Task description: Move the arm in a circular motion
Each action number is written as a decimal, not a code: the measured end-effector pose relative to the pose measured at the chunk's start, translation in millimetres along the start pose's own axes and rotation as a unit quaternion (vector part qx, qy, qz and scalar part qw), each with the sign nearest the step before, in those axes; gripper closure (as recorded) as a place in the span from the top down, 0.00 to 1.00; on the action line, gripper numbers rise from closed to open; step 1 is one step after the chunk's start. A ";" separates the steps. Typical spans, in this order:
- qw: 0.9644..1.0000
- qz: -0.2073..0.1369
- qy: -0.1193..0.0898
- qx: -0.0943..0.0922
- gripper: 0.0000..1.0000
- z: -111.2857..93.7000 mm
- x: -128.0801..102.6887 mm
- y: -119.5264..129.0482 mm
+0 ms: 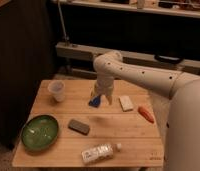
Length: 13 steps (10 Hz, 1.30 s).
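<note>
My arm (143, 77) reaches from the right over the tabletop's (124, 131) far middle; my hand (104, 97) hangs well above the table. It is partly open.
</note>
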 end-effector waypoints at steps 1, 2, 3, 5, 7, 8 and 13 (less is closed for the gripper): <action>1.000 0.005 0.000 0.001 0.65 0.1 4.1 10.3; 1.000 0.008 -0.001 0.005 0.65 -1.6 7.9 24.8; 1.000 0.008 -0.001 0.008 0.65 -2.3 13.2 40.6; 1.000 0.005 -0.002 0.012 0.65 -1.9 15.0 55.7; 1.000 0.001 -0.002 0.017 0.65 -1.5 2.6 56.8; 1.000 0.004 -0.003 0.020 0.65 -1.7 -6.6 64.1; 0.999 -0.036 0.002 0.012 0.65 0.4 -32.0 63.0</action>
